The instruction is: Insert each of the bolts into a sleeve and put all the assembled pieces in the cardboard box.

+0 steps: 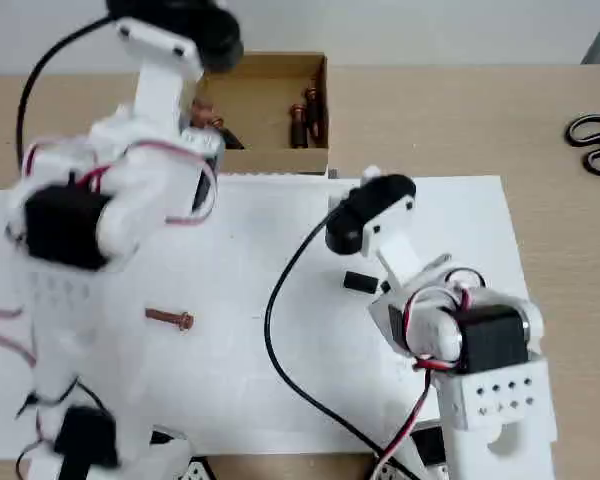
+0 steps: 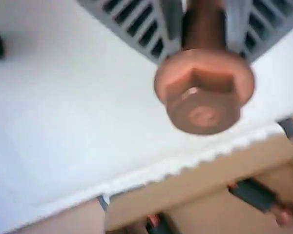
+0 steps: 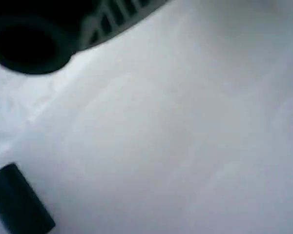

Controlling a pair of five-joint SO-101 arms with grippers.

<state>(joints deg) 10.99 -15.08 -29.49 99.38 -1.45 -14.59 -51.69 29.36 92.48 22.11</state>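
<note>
Looking down over the rig, I see the wooden tabletop (image 1: pixel 540 90) carrying a white paper sheet (image 1: pixel 240 380). The left arm (image 1: pixel 90 220) stands over the sheet's left side and the right arm (image 1: pixel 470 350) at its near right. The cardboard box (image 1: pixel 280 158) sits against the sheet's far edge, with assembled pieces (image 1: pixel 305 115) lying inside. Scissors (image 1: pixel 595 142) lie far right on the bare wood. My left pincer (image 2: pixel 203 22) is clamped on a copper bolt (image 2: pixel 204 90), above the sheet's far edge beside the box. I cannot tell whether the right pincer (image 1: pixel 352 225) is open or closed. A second bolt (image 1: pixel 170 319) lies loose on the sheet's left, and a black sleeve (image 1: pixel 360 282) lies just beside the right arm.
</note>
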